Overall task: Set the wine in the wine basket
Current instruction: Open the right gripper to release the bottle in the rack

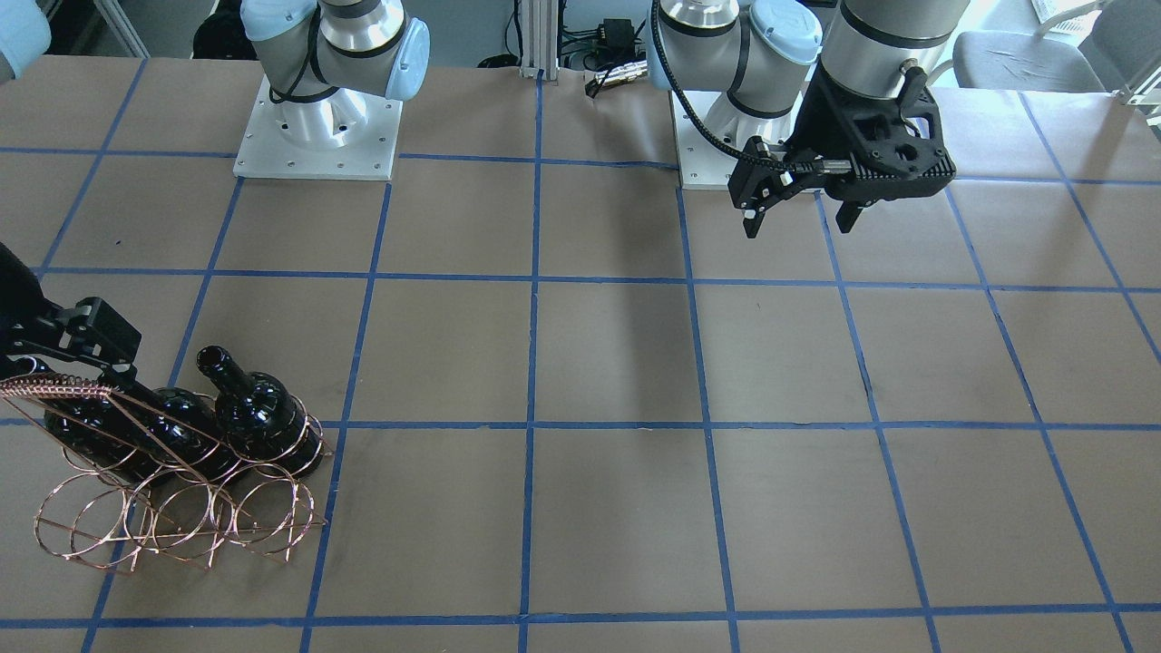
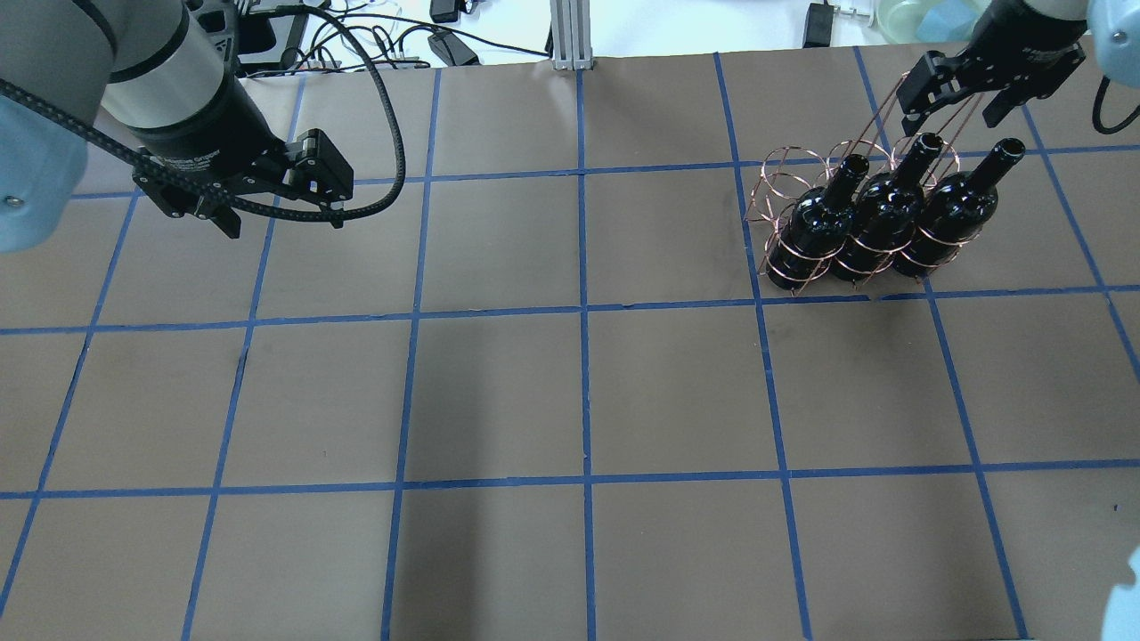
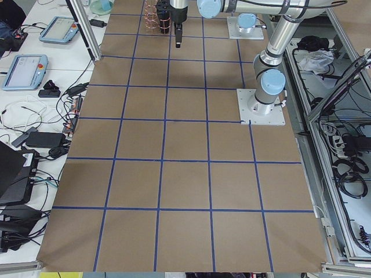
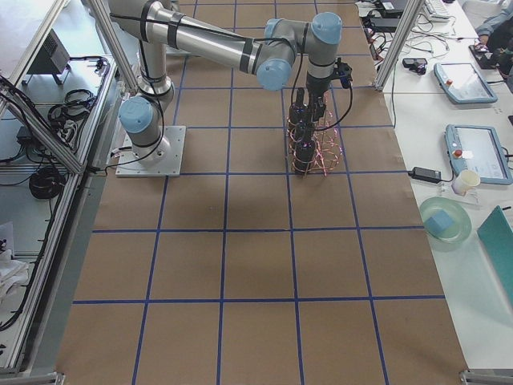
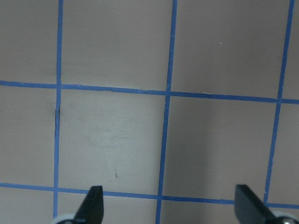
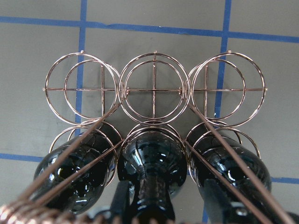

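Middle wine fills the right wrist view, seated in the wine basket; long axis tilted, neck toward 1 o'clock overhead. The right gripper is spread, seemingly straddling that neck. At 10 o'clock, the left gripper is spread wide.

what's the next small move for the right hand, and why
Probably lift the right hand straight up: its open fingers straddle the middle glossy black glass wine bottle's neck, and all three bottles already sit in the copper-pink wire basket's rings.

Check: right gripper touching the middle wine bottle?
Cannot tell. Right wrist view: right gripper straddles the neck of the middle wine bottle, black on black; no view shows a gap or contact.
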You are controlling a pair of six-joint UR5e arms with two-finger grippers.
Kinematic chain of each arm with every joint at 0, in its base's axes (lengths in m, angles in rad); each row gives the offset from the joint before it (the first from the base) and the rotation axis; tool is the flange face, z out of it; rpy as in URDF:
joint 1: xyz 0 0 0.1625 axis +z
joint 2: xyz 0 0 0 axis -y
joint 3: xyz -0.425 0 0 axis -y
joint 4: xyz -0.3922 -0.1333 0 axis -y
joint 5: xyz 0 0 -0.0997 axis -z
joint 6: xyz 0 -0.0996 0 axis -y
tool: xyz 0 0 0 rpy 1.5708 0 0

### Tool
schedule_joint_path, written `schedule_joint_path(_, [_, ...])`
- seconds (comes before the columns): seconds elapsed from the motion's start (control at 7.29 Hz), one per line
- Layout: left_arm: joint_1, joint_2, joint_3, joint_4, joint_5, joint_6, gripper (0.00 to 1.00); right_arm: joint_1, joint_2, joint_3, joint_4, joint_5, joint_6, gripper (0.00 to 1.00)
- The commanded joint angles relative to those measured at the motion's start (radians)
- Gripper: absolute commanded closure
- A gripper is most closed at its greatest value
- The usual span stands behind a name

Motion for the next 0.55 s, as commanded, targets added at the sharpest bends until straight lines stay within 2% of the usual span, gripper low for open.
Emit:
schedule_joint_path(0.0, [-0.005, 0.000, 0.002, 0.004, -0.015, 0.006, 0.00, 0.072, -0.083, -0.047, 0.160, -0.020, 0.147, 0.00])
schedule_joint_path(0.14, [-0.008, 0.001, 0.002, 0.006, -0.017, 0.005, 0.00, 0.140, -0.116, -0.047, 0.176, -0.079, 0.214, 0.00])
schedule_joint_path(0.41, [-0.010, 0.012, 0.003, 0.004, -0.026, 0.006, 0.00, 0.252, -0.162, -0.040, 0.256, -0.084, 0.355, 0.00])
